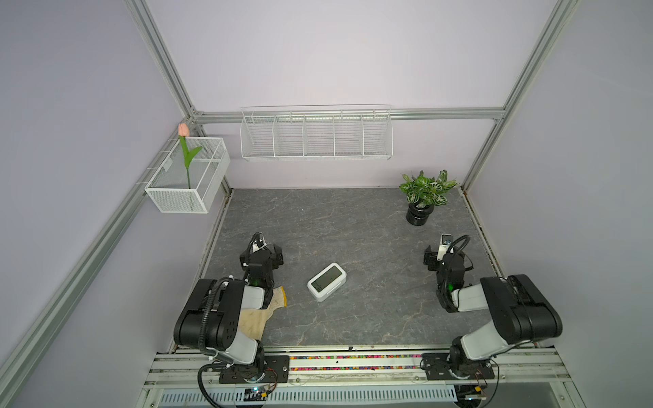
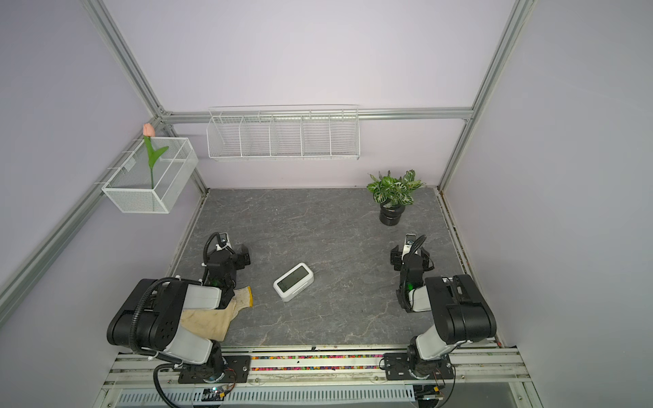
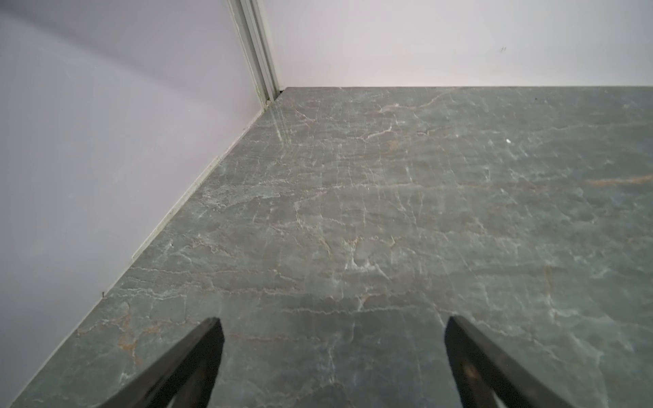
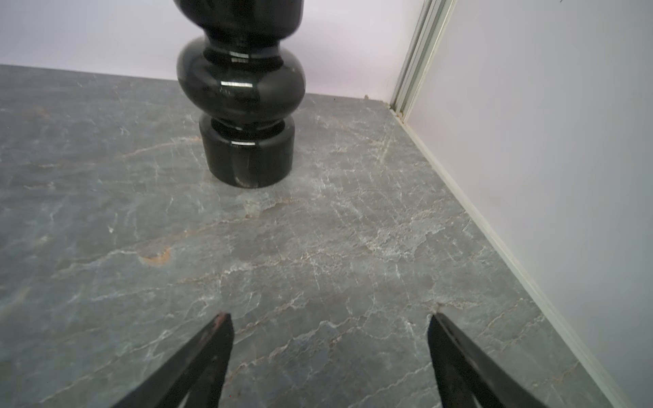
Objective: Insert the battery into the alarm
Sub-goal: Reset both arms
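Observation:
The alarm point(image 1: 327, 281) point(image 2: 293, 281), a white rounded clock, lies screen up near the middle of the grey marble table point(image 1: 353, 226), in both top views. No battery shows in any view. My left gripper point(image 1: 264, 251) point(image 3: 332, 319) hovers low to the alarm's left, open, with only bare table between its fingers. My right gripper point(image 1: 438, 255) point(image 4: 328, 316) is far to the alarm's right, also open and holding nothing. Neither wrist view shows the alarm.
A beige work glove point(image 1: 268, 311) lies partly under the left arm. A plant in a black pot point(image 1: 419, 212) point(image 4: 243, 106) stands at the back right, ahead of my right gripper. A wire basket with a tulip point(image 1: 187, 176) and a wire rack point(image 1: 316, 136) hang on the walls.

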Motion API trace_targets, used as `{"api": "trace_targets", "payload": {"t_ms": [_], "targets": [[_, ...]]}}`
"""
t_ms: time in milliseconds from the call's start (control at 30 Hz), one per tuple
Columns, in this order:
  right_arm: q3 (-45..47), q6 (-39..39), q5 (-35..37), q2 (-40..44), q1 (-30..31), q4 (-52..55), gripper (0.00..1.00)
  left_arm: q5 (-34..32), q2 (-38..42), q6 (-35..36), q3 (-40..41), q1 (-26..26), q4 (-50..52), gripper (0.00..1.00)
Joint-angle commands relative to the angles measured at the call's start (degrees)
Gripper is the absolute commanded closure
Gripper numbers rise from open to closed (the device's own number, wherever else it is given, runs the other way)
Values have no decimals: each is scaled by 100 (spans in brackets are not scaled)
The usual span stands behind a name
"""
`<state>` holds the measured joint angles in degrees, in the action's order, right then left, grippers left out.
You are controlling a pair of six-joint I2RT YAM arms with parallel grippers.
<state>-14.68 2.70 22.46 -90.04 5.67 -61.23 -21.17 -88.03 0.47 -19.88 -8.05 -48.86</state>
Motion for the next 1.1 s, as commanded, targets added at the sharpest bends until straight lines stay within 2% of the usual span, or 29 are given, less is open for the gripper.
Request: {"api": "trace_targets", "payload": {"t_ms": [0, 100, 1067], "targets": [[-299, 3, -228, 117, -71, 110, 11, 43, 102, -187, -365, 140, 227, 0], [-496, -183, -383, 115, -261, 531, 11, 79, 102, -313, -435, 246, 372, 0], [-376, -24, -374, 66, -160, 199, 11, 122, 110, -363, -450, 304, 413, 1]]}}
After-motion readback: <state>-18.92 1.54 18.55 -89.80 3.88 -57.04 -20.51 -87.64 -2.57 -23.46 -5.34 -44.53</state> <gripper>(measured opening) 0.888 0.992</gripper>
